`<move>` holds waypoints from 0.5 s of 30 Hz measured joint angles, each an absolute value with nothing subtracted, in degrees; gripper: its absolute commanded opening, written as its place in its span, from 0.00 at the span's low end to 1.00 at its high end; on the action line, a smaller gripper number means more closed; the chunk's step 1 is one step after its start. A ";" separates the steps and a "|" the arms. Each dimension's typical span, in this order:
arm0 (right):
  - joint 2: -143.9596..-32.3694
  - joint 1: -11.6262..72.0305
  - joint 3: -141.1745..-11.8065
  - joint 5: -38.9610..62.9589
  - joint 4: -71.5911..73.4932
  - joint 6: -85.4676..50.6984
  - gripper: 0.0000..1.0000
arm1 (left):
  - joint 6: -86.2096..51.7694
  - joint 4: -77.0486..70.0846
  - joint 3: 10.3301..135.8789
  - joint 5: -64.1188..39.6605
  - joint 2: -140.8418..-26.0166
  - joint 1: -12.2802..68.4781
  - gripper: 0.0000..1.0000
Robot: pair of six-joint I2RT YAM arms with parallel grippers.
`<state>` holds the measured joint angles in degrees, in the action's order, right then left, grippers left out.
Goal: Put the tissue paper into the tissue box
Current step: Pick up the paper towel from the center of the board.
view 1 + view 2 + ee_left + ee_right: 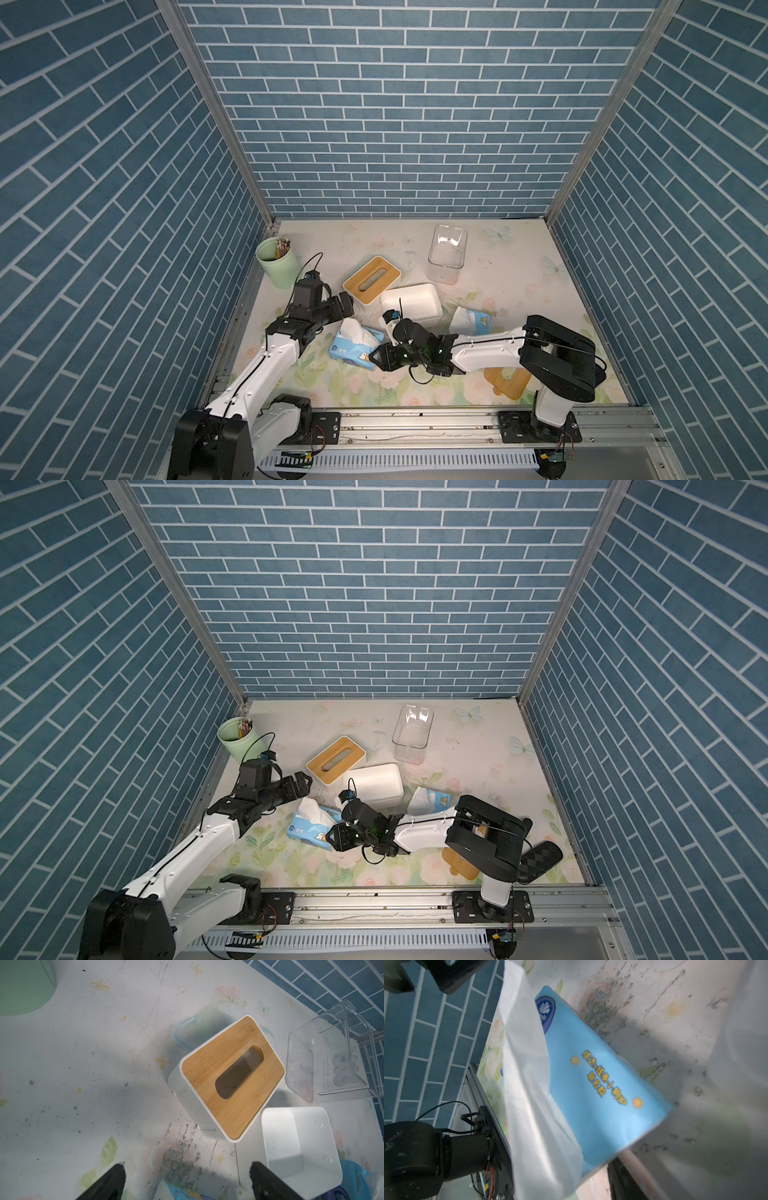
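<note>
Count on site: two arms, two blue tissue packs, two white tissue boxes, one loose bamboo lid (509, 382), one clear plastic container (448, 253), and one green cup (277, 264) holding pencils. The first tissue pack (355, 345) lies between the arms with white tissue spilling from its top, outside both boxes. The second tissue pack (471, 322) lies beside the open tissue box (411, 305), partly behind the right arm. The lidded tissue box (371, 279) stands just beside the open one. The left gripper (187, 1165) has its fingers spread wide with nothing between them. The right gripper (376, 356) is at the first pack's edge; I cannot tell whether it has closed on it. The floral table cover (332, 386) is scuffed and stained. Blue brick-pattern walls (395, 104) enclose three sides, and an aluminium rail (415, 419) carries both arm bases.
</note>
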<state>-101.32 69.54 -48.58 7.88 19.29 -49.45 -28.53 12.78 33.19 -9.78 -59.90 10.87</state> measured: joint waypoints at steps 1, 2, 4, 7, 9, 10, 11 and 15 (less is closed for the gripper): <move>-101.32 69.34 -48.53 7.77 19.66 -49.87 0.26 | -28.60 12.56 33.15 -9.96 -59.90 10.87 0.98; -101.30 69.06 -48.29 7.68 20.34 -50.33 0.22 | -28.69 12.23 33.08 -10.09 -59.88 10.87 0.98; -101.23 68.25 -47.37 7.75 22.00 -51.48 0.16 | -28.86 11.46 32.67 -10.35 -59.75 10.87 0.98; -100.88 67.13 -46.02 8.05 23.94 -52.56 0.04 | -29.06 10.90 31.64 -10.59 -59.57 10.87 0.98; -100.64 66.59 -45.52 8.40 24.73 -53.19 0.00 | -29.17 10.81 31.05 -10.63 -59.40 10.87 0.98; -100.36 66.26 -45.15 8.67 25.02 -53.28 0.00 | -29.21 10.81 30.89 -10.68 -59.29 10.87 0.98; -100.03 66.00 -44.80 8.80 25.02 -53.19 0.00 | -29.19 10.81 30.85 -10.76 -59.18 10.87 0.98; -96.92 64.51 -42.00 8.73 24.43 -53.19 0.00 | -29.12 10.81 30.85 -11.60 -58.72 10.87 0.98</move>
